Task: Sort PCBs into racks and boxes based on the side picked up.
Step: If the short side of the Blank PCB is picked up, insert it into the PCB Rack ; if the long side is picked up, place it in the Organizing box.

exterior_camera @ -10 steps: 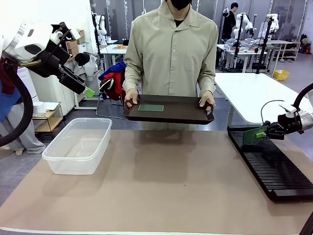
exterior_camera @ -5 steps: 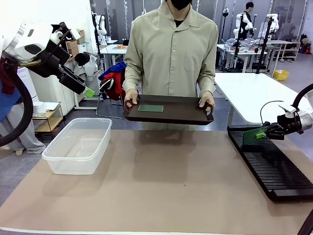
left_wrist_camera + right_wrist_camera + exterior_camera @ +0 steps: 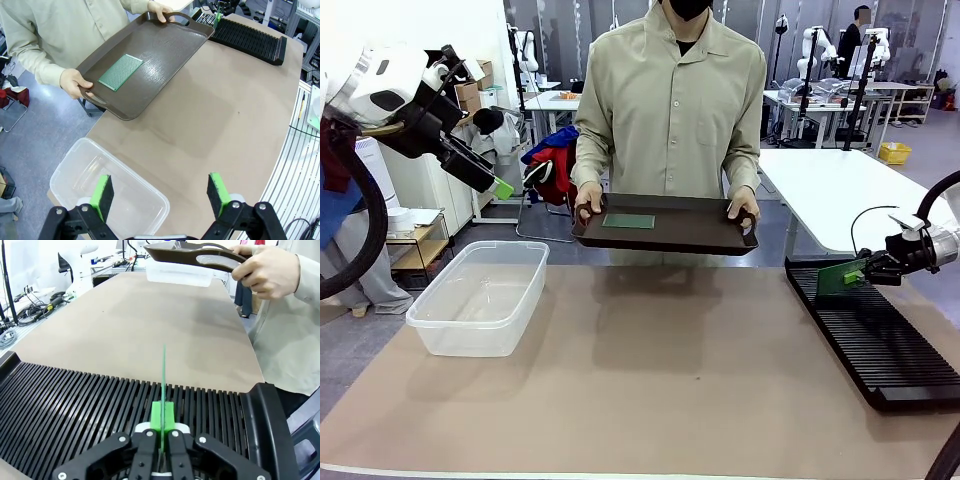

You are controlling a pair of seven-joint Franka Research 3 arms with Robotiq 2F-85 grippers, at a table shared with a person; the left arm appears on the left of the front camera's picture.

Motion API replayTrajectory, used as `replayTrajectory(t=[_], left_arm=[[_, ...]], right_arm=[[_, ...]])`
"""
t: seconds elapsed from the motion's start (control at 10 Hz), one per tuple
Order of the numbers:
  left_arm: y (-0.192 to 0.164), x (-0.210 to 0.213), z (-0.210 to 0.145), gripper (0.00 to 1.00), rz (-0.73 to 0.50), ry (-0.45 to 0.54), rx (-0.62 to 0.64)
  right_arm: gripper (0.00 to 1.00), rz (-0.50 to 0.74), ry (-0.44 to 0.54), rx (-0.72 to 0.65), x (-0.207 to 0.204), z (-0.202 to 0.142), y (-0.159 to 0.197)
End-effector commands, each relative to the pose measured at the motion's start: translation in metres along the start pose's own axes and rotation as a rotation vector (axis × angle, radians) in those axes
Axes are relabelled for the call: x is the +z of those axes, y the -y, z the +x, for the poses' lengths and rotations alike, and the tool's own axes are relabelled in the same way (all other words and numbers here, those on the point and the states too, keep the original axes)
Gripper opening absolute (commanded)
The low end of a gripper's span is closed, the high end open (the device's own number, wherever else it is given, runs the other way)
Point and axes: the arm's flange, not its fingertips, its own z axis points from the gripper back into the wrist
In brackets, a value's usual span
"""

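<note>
The tan worktop point(image 3: 650, 390) spans the foreground. The long black rack point(image 3: 895, 350) lies along its right edge, running from near to far, with its slots crossing its width. At the far side a person holds a dark brown tray point(image 3: 690, 228) level above the worktop by both handles. The clear box point(image 3: 470, 340) sits on the left part of the worktop, open side up.

The left end effector point(image 3: 502, 188) hangs high over the left side, above the box, its fingers spread wide with nothing between them. The right end effector point(image 3: 863, 272) is at the rack's far end, its pads pinching the upright PCB point(image 3: 838, 279). That board stands on edge, its long axis lying along a slot, across the rack, and its free end points toward the worktop's middle. Its lower edge is at the slots, though I cannot tell whether it is seated. The flat PCB point(image 3: 628, 221) lies pale green face up on the tray, left of its centre, with its long axis along the tray's length.
</note>
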Motion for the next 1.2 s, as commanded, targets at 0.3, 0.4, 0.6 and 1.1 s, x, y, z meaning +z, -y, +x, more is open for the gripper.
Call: replayTrajectory(t=[0.3, 0.4, 0.6, 1.1], left_arm=[[-0.002, 0.000, -0.001, 1.00, -0.008, -0.002, 0.005], [-0.002, 0.000, -0.001, 1.00, -0.008, -0.002, 0.005], [-0.002, 0.000, -0.001, 1.00, -0.008, -0.002, 0.005], [-0.002, 0.000, -0.001, 1.00, -0.008, -0.002, 0.005]], right_arm=[[0.42, 0.076, -0.114, -0.025, -0.003, -0.022, 0.000], [0.56, 0.078, -0.115, -0.020, -0.004, -0.021, 0.000], [0.76, 0.085, -0.117, -0.003, -0.004, -0.018, -0.001], [1.00, 0.056, -0.123, 0.047, 0.002, 0.000, -0.005]])
